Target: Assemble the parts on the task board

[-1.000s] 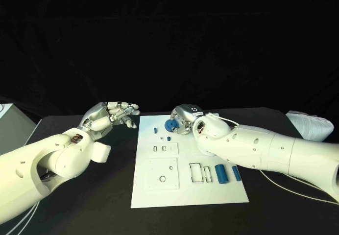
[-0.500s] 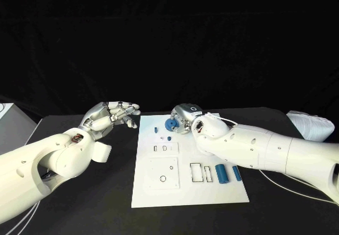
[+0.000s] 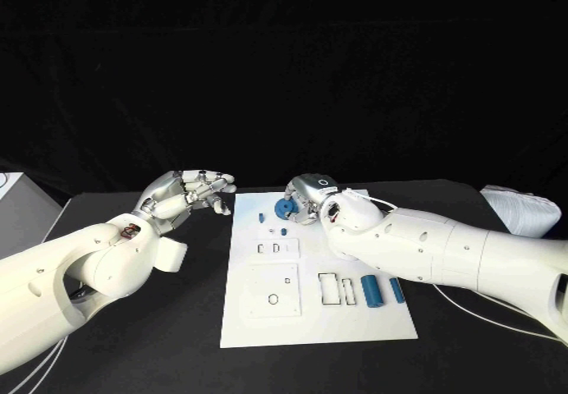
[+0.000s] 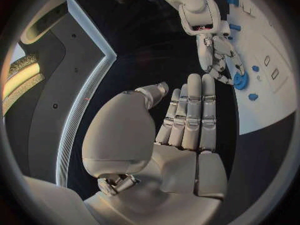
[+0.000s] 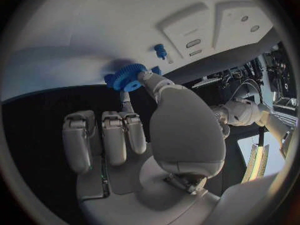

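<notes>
The white task board (image 3: 355, 324) lies in the middle of the black table. At its far end my right hand (image 3: 305, 197) pinches a blue gear (image 3: 284, 210) between thumb and a finger, low over the board; the right wrist view shows the gear (image 5: 128, 77) at the fingertips against the board (image 5: 75, 35), near a small blue peg (image 5: 161, 50). That peg (image 3: 260, 218) stands left of the gear. Two blue cylinders (image 3: 370, 290) lie on the board's right side. My left hand (image 3: 190, 194) hovers raised off the board's far left corner, fingers partly bent and holding nothing (image 4: 187, 115).
A white bundle (image 3: 521, 210) sits at the table's right edge, and a pale box (image 3: 18, 201) at the left edge. The board carries raised white blocks with slots and holes (image 3: 272, 289). From the left wrist, the right hand (image 4: 215, 50) and gear (image 4: 240, 81) appear over the board.
</notes>
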